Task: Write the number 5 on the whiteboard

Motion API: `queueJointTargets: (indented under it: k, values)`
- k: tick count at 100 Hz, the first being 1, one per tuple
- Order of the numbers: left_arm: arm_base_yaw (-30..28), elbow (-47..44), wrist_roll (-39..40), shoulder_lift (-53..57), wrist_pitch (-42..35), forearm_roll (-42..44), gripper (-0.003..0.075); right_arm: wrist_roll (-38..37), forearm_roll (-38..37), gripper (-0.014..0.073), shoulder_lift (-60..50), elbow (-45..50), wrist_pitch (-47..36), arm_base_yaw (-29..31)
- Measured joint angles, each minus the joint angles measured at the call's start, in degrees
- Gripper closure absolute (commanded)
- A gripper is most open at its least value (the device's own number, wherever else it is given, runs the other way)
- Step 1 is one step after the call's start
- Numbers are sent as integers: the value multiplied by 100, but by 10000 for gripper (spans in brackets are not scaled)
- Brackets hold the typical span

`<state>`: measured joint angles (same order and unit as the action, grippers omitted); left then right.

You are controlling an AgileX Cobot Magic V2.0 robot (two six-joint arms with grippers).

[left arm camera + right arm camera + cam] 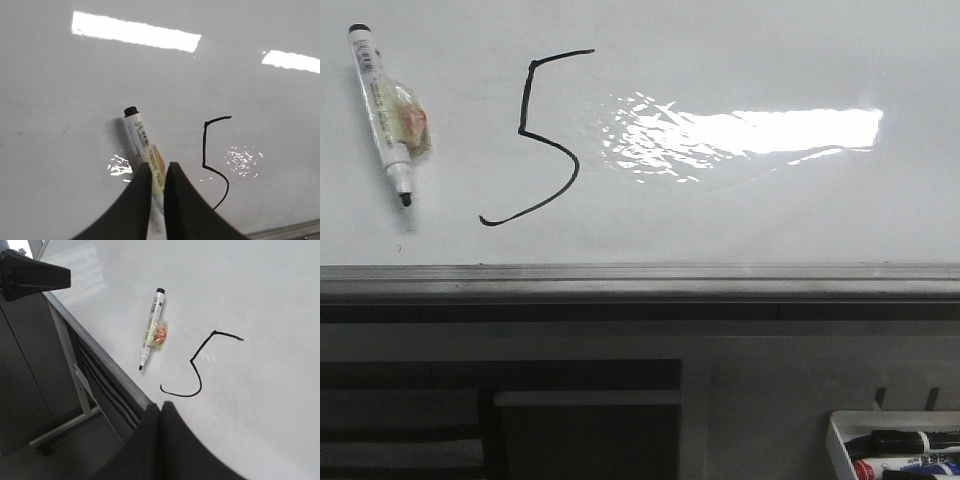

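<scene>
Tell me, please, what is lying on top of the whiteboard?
On the whiteboard lie an uncapped marker and, drawn beside it, the number 5. Glare hides any faint marks there.

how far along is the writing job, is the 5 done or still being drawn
It looks done: a complete number 5 stands on the whiteboard. The uncapped marker lies flat on the board beside it, in neither gripper. The left gripper and right gripper are both shut and empty. Nothing visible is left to write.

A thin black number 5 [538, 137] sits on the shiny whiteboard [770, 220], near its left side, above the grey front edge.
</scene>
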<state>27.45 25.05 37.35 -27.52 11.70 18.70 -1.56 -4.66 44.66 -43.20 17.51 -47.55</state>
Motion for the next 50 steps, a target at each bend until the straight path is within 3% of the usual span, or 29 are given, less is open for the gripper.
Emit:
queueJointTargets:
  k: [23,50]
  values:
    - [0,-961,0,1369,-382,497,741,0,-39,650,-1724,1871,-1055,0]
    - [0,-1421,0,1957,-524,815,741,-11,-80,655,-3004,2898,-1136,0]
